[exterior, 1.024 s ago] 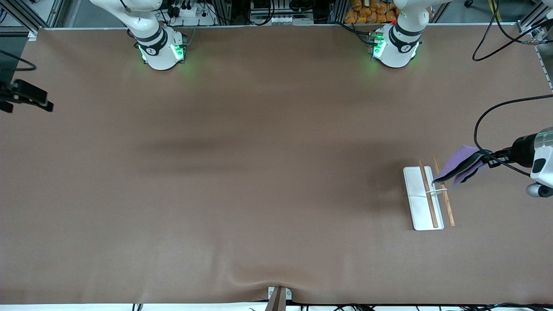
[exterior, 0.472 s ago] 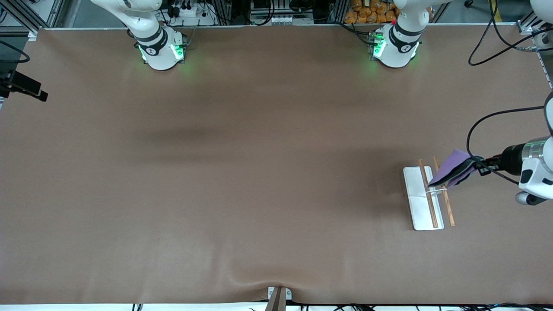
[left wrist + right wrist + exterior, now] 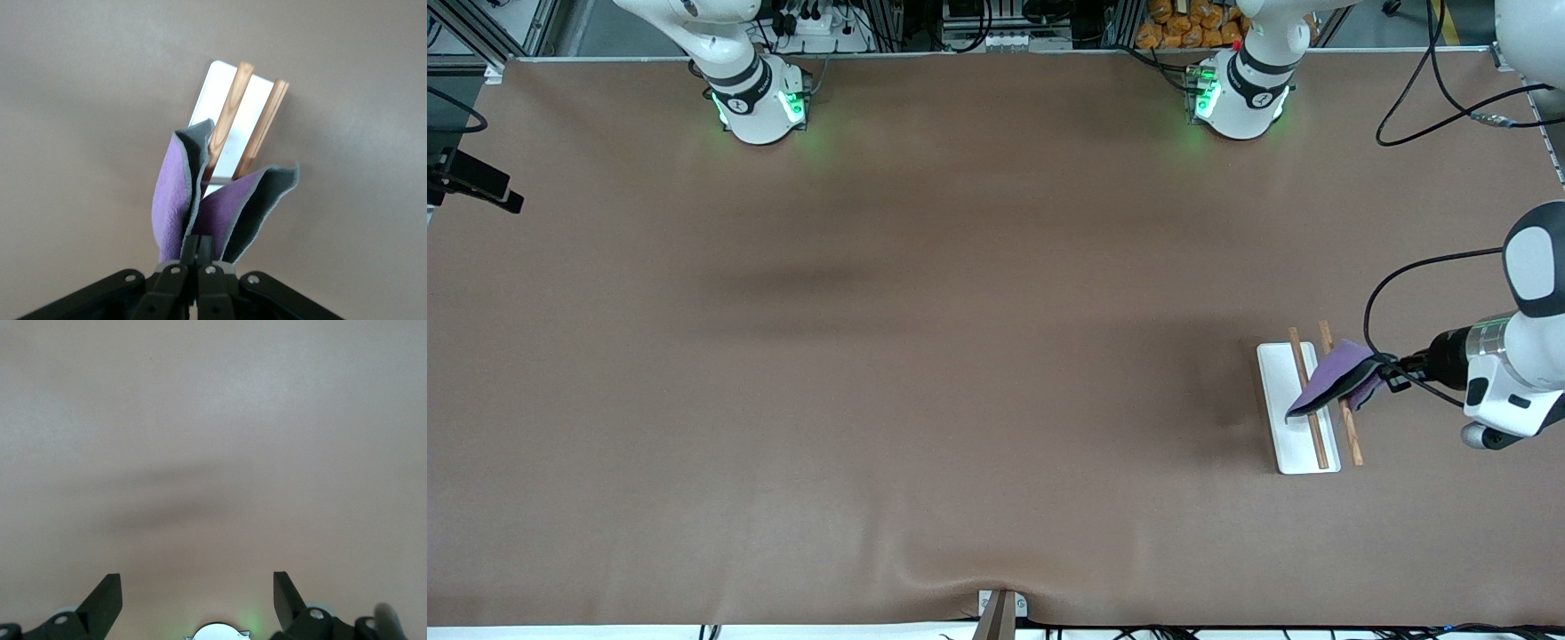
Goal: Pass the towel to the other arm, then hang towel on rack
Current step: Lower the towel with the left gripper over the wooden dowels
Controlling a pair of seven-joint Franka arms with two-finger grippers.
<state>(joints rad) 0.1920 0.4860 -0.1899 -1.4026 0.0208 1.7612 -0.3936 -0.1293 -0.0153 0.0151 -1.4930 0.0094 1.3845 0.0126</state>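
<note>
Lilac towel (image 3: 1334,378) with its dark grey reverse showing is pinched in the left gripper (image 3: 1385,372), held up in the air over the rack (image 3: 1298,418) at the left arm's end of the table (image 3: 960,356). Left gripper is clenched on one bunched edge of the cloth — in the left wrist view the fingers (image 3: 198,250) meet tight on the fold and the towel (image 3: 213,200) spreads out from them in two flaps, purple inside, grey outside. One flap drapes across the two light-brown wooden rods (image 3: 233,120) — contact with them can't be told. In the front view the cloth's low grey edge reaches over the white base plate and crosses both rods about midway along their length. Rack stands on the table, rods parallel, one over the plate and one just off its edge toward the left arm's end.

Right gripper (image 3: 197,600) — released, fingers spread wide apart, nothing between them, over bare brown tabletop in its own wrist view. The right arm waits at the right arm's end of the table, only a dark part of it showing at the frame edge in the front view.
</note>
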